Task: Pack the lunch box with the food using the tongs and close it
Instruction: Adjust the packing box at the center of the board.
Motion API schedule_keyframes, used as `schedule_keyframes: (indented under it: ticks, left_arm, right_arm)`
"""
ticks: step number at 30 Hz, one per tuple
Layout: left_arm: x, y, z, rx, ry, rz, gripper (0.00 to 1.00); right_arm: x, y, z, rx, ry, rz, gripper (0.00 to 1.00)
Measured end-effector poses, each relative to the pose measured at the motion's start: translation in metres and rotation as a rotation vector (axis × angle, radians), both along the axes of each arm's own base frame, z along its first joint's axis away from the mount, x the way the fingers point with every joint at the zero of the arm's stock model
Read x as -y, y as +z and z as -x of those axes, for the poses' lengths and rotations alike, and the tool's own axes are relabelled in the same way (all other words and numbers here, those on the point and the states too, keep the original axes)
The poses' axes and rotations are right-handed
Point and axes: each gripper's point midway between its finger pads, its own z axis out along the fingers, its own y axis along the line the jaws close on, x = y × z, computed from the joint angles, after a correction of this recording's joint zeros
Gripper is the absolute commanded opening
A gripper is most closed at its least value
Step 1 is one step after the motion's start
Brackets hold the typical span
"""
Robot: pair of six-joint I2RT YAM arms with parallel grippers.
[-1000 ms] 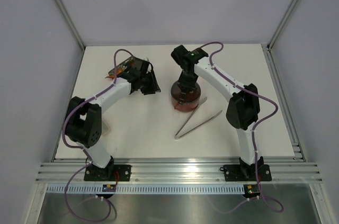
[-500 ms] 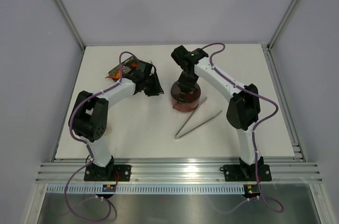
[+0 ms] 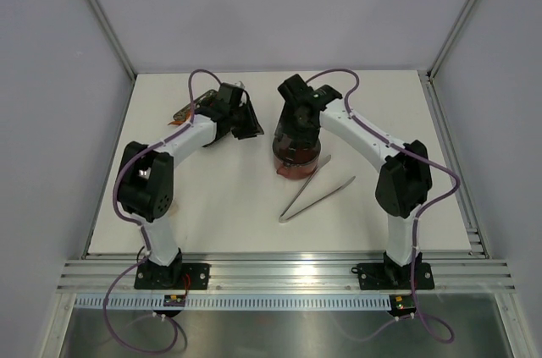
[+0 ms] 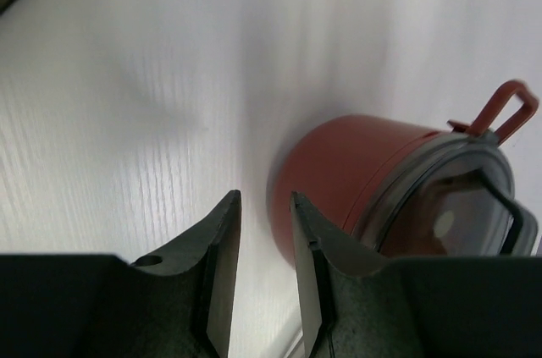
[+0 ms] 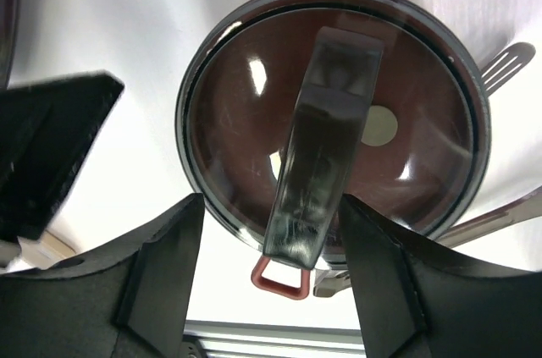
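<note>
Matt red lunch box (image 4: 339,163), glossy lid (image 5: 237,104)

Left hand (image 4: 262,204) reaches forward, jaws narrowly parted; right hand (image 5: 269,210) points down, jaws spread wide.

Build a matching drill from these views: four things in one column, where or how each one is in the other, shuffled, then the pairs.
1 lunch box
2 tongs
3 left gripper
4 right gripper

A jaws wide, either side of the lid handle
B lying on the table beside the lunch box
C lid on
D jaws narrowly apart, nothing between

Pairs: 1-C; 2-B; 3-D; 4-A
</note>
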Motion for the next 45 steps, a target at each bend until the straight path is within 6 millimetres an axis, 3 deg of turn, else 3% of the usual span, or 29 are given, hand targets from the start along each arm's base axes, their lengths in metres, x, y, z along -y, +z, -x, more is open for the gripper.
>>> schedule_keyframes:
  ticks: [3,6,7,8,9,12,16,19,23,27,34,39,45]
  left_arm:
    - [0.002,0.004,-0.014,0.018,0.002,0.003,0.31]
    - [0.004,-0.001,-0.024,0.014,0.005,0.004,0.30]
    - [0.005,-0.004,-0.027,0.006,0.004,0.004,0.30]
    - [0.006,-0.007,-0.029,-0.001,0.003,0.005,0.30]
    - [0.007,-0.009,-0.031,-0.006,0.002,0.005,0.28]
    - [0.011,-0.018,-0.042,-0.034,-0.001,-0.006,0.23]
    - [0.016,-0.031,-0.051,-0.056,-0.010,-0.006,0.13]
    - [0.019,-0.041,-0.048,-0.084,-0.020,0.001,0.09]
    - [0.026,-0.046,-0.044,-0.101,-0.038,0.022,0.01]
    - [0.030,-0.050,-0.040,-0.106,-0.056,0.039,0.00]
    - [0.038,-0.062,-0.027,-0.124,-0.087,0.049,0.00]
    - [0.036,-0.063,-0.023,-0.102,-0.077,0.071,0.00]
    - [0.026,-0.076,0.006,-0.139,-0.072,0.058,0.00]
  right_arm:
    - [0.006,0.014,0.001,0.050,0.022,0.000,0.75]
    - [0.027,0.033,0.015,0.101,0.013,0.012,0.71]
    - [0.036,0.040,0.020,0.126,0.003,0.006,0.65]
    - [0.048,0.043,0.027,0.137,-0.009,0.004,0.48]
    - [0.061,0.044,0.033,0.144,-0.021,0.007,0.41]
    - [0.101,0.027,0.050,0.125,-0.089,0.042,0.16]
    - [0.118,-0.016,0.073,0.020,-0.096,0.102,0.06]
    - [0.116,-0.037,0.081,-0.045,-0.067,0.120,0.05]
    - [0.100,-0.053,0.071,-0.075,-0.004,0.098,0.05]
    - [0.085,-0.062,0.057,-0.083,0.050,0.078,0.06]
    - [0.064,-0.062,0.032,-0.057,0.109,0.046,0.06]
    - [0.068,-0.060,0.015,-0.046,0.108,0.057,0.06]
    - [0.076,-0.053,-0.008,-0.013,0.096,0.054,0.07]
